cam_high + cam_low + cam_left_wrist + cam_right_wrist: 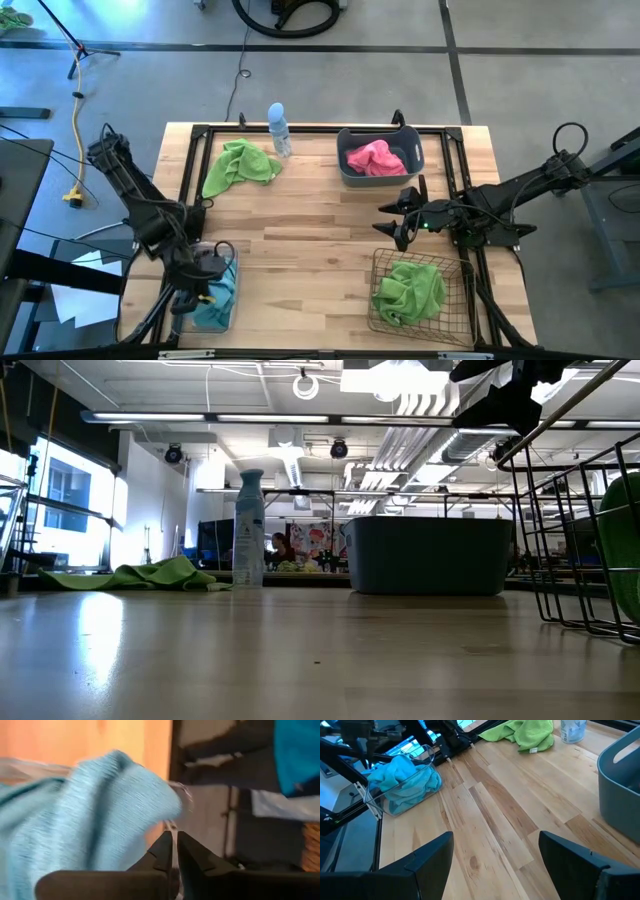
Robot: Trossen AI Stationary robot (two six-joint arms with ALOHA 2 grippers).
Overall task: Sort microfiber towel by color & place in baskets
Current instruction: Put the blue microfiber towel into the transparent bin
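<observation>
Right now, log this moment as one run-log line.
left end effector: shut at clear bin, teal towel inside | right end effector: open, empty, mid-table | loose: green towel

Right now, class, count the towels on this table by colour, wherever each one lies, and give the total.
Lime green: 2, one loose green towel on the table, one green towel in the wire basket.
Pink: 1, the pink towel in the grey tub.
Teal-blue: 1, the blue towel in the clear bin.
Total: 4

Four towels (240, 165), three baskets (345, 150), one bottle (279, 128)
</observation>
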